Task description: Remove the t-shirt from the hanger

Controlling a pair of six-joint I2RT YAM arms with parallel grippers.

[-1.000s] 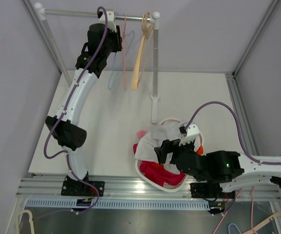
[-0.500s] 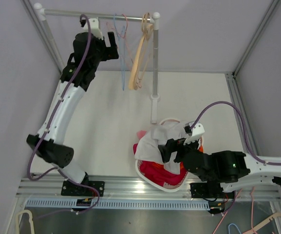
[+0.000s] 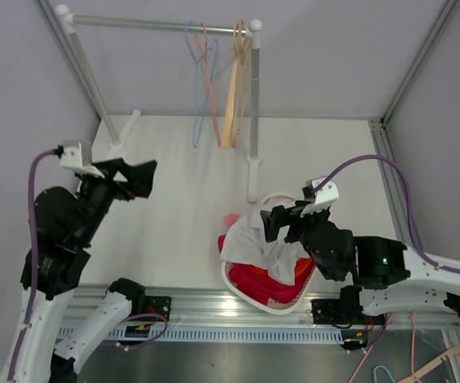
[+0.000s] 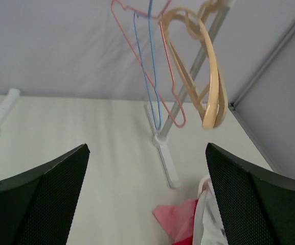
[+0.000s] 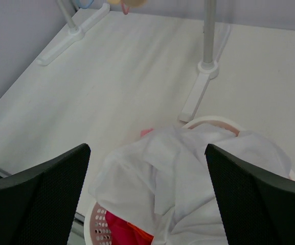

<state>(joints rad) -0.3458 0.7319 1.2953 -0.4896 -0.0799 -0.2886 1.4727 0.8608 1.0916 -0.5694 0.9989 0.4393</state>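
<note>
A white t-shirt (image 3: 253,239) lies draped over the white laundry basket (image 3: 241,289), on top of red and pink clothes; it also shows in the right wrist view (image 5: 188,173). Bare hangers hang on the rail: a blue one (image 3: 200,88), a pink one (image 3: 210,80) and a wooden one (image 3: 233,88); they also show in the left wrist view, with the wooden one (image 4: 208,87) on the right. My left gripper (image 3: 134,177) is open and empty, high over the table's left side. My right gripper (image 3: 281,223) is open and empty, well above the t-shirt.
The rack's rail (image 3: 158,24) spans the back, with one post (image 3: 253,104) and its foot (image 3: 253,179) just behind the basket and another foot (image 3: 126,132) at the back left. More hangers (image 3: 421,367) lie below the table's front edge.
My left arm has let go of the blue hanger at the rail and swung away to the table's left side. My right gripper rose slightly, well above the t-shirt in the basket.
</note>
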